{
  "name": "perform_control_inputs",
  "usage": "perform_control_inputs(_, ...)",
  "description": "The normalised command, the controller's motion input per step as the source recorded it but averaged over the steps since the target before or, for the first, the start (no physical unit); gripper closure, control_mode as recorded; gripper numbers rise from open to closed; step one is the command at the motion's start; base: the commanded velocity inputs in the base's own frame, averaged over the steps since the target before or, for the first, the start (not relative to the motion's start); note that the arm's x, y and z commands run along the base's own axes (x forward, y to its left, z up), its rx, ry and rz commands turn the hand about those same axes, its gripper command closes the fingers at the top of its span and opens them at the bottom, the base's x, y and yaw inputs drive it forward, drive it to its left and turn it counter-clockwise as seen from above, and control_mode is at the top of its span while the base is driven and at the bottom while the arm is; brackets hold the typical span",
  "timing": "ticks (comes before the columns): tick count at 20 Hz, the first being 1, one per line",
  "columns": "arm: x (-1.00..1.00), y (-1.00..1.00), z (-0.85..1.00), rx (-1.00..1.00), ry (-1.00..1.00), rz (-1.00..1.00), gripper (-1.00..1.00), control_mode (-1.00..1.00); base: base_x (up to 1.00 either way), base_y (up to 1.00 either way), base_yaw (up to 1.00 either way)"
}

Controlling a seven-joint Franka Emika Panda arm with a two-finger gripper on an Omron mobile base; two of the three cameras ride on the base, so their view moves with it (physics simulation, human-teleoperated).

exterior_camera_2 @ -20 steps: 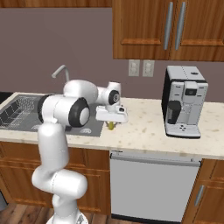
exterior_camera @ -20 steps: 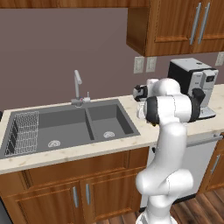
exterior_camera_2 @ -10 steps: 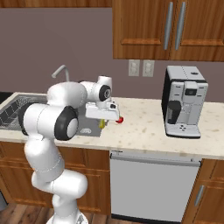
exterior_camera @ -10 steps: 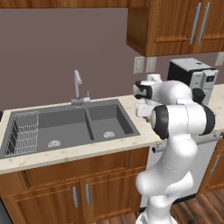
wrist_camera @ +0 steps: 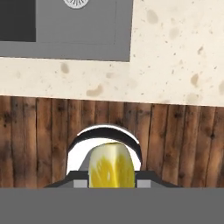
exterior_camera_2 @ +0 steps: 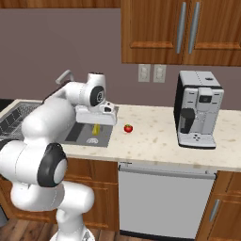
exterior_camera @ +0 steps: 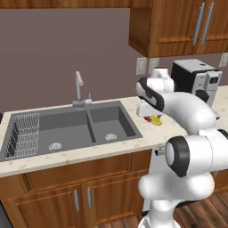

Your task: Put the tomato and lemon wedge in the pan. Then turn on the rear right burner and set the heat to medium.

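A double grey sink (exterior_camera: 89,127) with a faucet (exterior_camera: 79,89) is set in a speckled beige countertop (exterior_camera_2: 155,141); a coffee machine (exterior_camera_2: 197,109) stands beneath wooden cabinets (exterior_camera_2: 179,30).

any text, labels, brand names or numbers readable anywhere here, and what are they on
None can be read.
Coffee machine: a small dark panel on its front, too small to show any characters.
Wall outlets: plain plates, no markings.
Cabinets, sink and dishwasher front: no lettering.
Lemon wedge in the gripper and tomato: no stickers.

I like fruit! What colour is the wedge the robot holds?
Bright yellow lemon wedge, clearest in the hand view.
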Motion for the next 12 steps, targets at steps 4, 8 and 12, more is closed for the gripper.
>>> perform_control_inputs(4,-0.42,0.09,0.69,0.0,-0.09,0.0,1.0,-1.0,0.0,0.0,0.0)
perform_control_inputs(8,-0.37,0.03,0.55,0.0,-0.13,0.0,1.0,-1.0,0.0,0.0,0.0)
perform_control_inputs(12,-0.5,0.0,0.39,0.02,-0.08,0.0,1.0,-1.0,0.0,0.0,0.0)
